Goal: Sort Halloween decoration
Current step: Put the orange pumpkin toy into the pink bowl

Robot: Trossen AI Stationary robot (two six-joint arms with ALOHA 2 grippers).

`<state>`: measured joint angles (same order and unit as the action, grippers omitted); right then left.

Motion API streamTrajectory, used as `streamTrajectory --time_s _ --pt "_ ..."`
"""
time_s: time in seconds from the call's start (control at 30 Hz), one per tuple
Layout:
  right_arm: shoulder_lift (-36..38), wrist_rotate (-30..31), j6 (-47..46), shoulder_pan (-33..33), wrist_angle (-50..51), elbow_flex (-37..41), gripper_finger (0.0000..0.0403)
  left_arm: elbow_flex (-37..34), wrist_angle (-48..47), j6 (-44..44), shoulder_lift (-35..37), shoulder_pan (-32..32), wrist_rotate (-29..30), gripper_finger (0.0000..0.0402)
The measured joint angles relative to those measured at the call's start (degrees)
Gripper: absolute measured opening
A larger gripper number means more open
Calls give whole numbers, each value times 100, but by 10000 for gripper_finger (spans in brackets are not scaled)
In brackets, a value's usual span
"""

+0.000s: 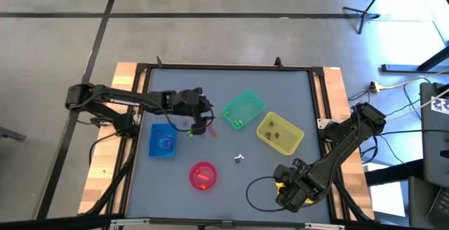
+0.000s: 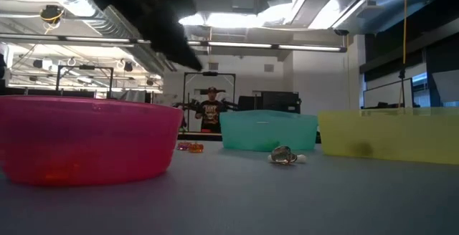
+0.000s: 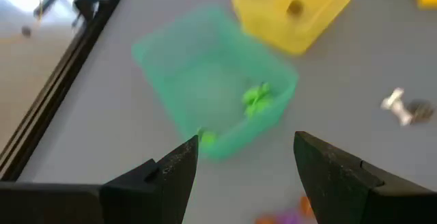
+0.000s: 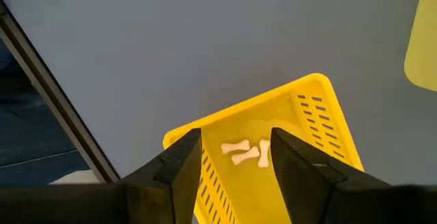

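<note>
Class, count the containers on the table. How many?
5: blue bin at the left, green bin centre, yellow bin beside it, pink bowl at the front, yellow basket under the right gripper.

The grey matte worktop (image 1: pixel 224 97) sits in a black metal frame with pale wooden side boards (image 1: pixel 121 83). Around it lies a grey concrete floor (image 1: pixel 210 19) crossed by dark seam lines. Across the room, long bright ceiling lights (image 2: pixel 237 20) glow among exposed silver ducts (image 2: pixel 93 20), and a person in dark clothes (image 2: pixel 211 112) stands far back.
</note>
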<state>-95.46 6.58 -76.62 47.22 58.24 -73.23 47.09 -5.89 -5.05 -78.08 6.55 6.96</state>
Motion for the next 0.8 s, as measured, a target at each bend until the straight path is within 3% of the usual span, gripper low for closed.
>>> streamTrajectory --time_s 0.37,0.8 --pt "0 52 0 0 -138 0 172 -1 -2027 446 86 723 -197 225" --pt "0 106 0 0 -127 0 172 -4 -2280 1989 -596 814 -367 224"
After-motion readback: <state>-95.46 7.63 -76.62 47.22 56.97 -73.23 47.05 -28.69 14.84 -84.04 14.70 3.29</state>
